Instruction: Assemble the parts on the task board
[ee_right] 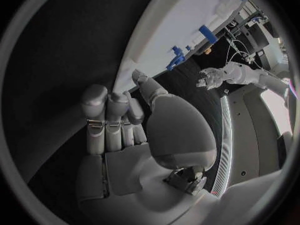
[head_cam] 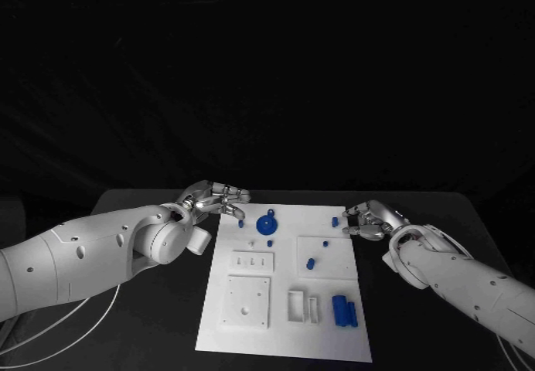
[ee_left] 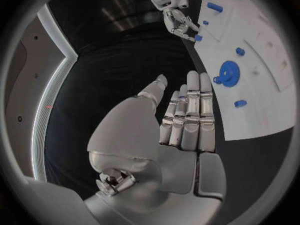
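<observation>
The white task board lies in the middle of the black table. A blue gear sits near its far edge, with small blue pegs around it. My left hand hovers just off the board's far left corner. In the left wrist view its fingers are straight with nothing in them, beside the gear. My right hand is at the board's far right edge, next to a blue peg. Its fingers hold nothing, and the peg stands just beyond them.
Two blue blocks lie side by side at the board's near right. White raised fixtures with holes and slots fill the near half. A white cable trails under my left arm. Bare black table flanks the board.
</observation>
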`<action>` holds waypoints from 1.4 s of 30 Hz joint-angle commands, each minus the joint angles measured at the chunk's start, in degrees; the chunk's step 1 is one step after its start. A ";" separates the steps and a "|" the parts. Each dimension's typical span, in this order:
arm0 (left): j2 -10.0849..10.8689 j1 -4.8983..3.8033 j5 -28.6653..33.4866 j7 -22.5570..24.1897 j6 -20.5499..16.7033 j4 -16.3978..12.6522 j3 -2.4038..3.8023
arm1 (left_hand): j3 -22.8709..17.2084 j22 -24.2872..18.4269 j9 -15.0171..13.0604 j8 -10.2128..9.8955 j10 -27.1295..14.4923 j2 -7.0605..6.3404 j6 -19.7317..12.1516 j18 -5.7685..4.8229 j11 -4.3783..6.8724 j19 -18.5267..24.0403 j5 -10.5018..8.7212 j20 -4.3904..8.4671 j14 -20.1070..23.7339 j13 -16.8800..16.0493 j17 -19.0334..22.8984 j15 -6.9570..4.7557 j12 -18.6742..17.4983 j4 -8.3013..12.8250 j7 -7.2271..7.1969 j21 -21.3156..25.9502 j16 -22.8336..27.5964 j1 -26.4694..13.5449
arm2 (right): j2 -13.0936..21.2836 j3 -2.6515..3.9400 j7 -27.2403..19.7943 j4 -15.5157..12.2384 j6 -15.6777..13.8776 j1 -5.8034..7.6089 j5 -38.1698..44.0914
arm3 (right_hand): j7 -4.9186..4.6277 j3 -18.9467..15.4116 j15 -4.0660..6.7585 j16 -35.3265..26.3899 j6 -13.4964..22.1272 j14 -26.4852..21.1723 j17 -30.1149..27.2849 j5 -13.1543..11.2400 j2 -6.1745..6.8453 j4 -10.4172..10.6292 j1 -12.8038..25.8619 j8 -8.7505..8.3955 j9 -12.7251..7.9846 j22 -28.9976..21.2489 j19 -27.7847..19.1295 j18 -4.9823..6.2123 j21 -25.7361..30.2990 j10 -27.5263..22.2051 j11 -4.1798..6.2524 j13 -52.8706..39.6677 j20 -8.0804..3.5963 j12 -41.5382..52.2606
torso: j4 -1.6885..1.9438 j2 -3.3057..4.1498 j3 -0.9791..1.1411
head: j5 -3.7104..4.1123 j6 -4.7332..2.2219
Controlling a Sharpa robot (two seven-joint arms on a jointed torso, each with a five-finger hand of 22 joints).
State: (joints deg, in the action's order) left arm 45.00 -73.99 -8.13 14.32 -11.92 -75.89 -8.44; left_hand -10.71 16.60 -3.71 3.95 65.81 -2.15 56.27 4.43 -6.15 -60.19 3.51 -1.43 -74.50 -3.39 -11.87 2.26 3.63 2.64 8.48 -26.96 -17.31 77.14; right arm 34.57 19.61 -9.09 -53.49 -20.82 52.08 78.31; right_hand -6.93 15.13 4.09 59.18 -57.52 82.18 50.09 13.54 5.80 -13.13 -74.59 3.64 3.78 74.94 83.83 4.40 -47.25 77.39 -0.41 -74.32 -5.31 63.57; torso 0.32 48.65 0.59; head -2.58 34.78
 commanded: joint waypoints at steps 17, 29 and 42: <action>-0.62 -0.03 -0.49 -0.41 0.38 0.31 0.04 | -0.03 0.28 -0.03 -0.33 -0.47 0.55 -0.05 -0.13 -0.18 0.64 -0.04 0.09 0.38 0.02 0.05 0.07 -0.28 0.40 0.27 -0.59 -0.11 0.19 | -1.03 0.00 -0.40 0.76 1.94 0.42 1.90 | 0.08 0.35 -0.39 -0.18 0.31 0.02 0.39 0.23 -0.34 0.37 0.45 -0.07 -0.06 1.87 3.44 0.15 0.37 -0.33 -0.04 -0.06 0.36 -0.14 | 0.07 -0.04 -0.18 | -0.17 -0.55; -0.81 -0.03 -0.93 -0.92 0.09 0.24 0.05 | -0.59 0.97 -0.02 -0.33 -0.46 0.63 0.04 -0.06 -0.18 1.11 0.11 0.20 0.42 0.03 -0.01 0.01 -0.29 1.07 0.29 -1.45 -0.21 0.58 | -1.56 0.00 -0.23 0.91 1.82 0.55 2.29 | 0.12 0.64 -0.38 -0.13 0.13 0.05 0.58 0.20 -0.42 0.51 0.72 -0.08 -0.07 2.09 3.48 0.13 0.34 -0.24 -0.02 -0.15 0.36 0.03 | 0.27 -0.04 -0.26 | 0.05 -0.66; -0.96 -0.03 -1.01 -0.93 0.14 0.21 0.05 | -0.70 1.20 -0.03 -0.33 -0.47 0.58 0.03 -0.04 -0.18 1.35 0.12 0.18 0.45 0.03 -0.01 0.01 -0.29 1.25 0.29 -1.71 -0.23 0.53 | -2.18 -0.02 -0.02 1.01 1.85 0.83 2.31 | 0.11 0.59 -0.38 -0.09 0.08 0.09 0.69 0.03 -0.50 0.73 1.01 -0.08 -0.07 2.22 3.50 0.12 0.33 -0.19 -0.04 -0.21 0.36 0.13 | 0.34 -0.02 -0.38 | 0.09 -0.66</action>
State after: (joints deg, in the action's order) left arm 44.17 -74.00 -8.84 13.19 -11.99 -75.53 -8.43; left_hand -11.42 17.74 -3.71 3.95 65.61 -1.87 56.28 4.42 -6.35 -59.17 3.50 -1.42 -74.50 -3.39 -11.85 2.26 3.63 3.65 8.49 -28.38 -17.31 77.42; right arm 32.49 19.59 -8.99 -52.49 -19.73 52.87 80.03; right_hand -6.74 15.60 4.09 59.18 -57.32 82.18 50.78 13.53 5.26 -12.65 -74.04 3.65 3.78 74.92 83.83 4.40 -47.25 77.39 -0.41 -74.47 -5.32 63.57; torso 0.59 48.64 0.25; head -2.50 34.11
